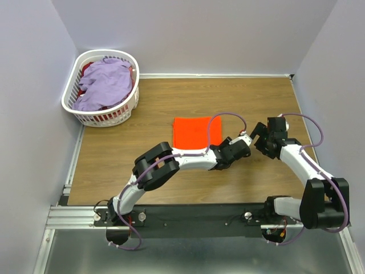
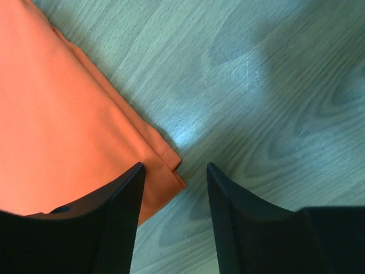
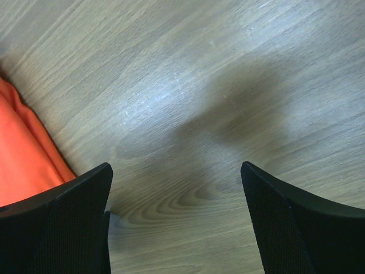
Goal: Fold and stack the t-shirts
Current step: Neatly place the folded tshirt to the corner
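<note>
- Orange tee (image 1: 193, 132): folded rectangle, flat on surface (image 1: 142, 114), frame centre.
- Lavender tee (image 1: 105, 84): heaped in basket (image 1: 105, 119), upper left.
- Left end effector (image 2: 174, 191): jaws partly apart, empty, at the orange tee's corner.
- Right end effector (image 3: 177, 177): jaws wide, empty, over the surface.

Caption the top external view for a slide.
Folded orange t-shirt on the table, left arm and right arm beside it; lavender t-shirt heaped in basket.
</note>
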You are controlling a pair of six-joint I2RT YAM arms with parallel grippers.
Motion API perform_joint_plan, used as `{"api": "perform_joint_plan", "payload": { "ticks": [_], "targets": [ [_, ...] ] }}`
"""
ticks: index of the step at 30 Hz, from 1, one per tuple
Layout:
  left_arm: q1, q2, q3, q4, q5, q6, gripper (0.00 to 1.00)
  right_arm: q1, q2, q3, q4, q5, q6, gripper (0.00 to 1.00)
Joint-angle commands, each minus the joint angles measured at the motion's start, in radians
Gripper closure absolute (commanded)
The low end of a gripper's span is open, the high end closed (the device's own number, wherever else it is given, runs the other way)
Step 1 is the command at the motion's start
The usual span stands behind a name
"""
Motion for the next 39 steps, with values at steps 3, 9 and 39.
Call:
{"api": "perform_joint_plan", "payload": {
  "ticks": [3, 9, 39],
  "targets": [
    [0.004, 0.027, -0.007, -0.056, -0.063, -0.016, 0.56, -0.006, 0.002, 0.004, 0.058, -0.146, -0.041, 0.0],
    [0.015, -0.027, -0.057, -0.037, -0.085, -0.036, 1.0, -0.006, 0.086, -0.013, 0.217, -0.376, -0.032, 0.04],
    [0.053, -0.219, -0.105, 0.022, 0.009, -0.073, 1.0, 0.192, 0.697, -0.017, 1.005, -0.87, 0.42, 0.76]
  ]
}}
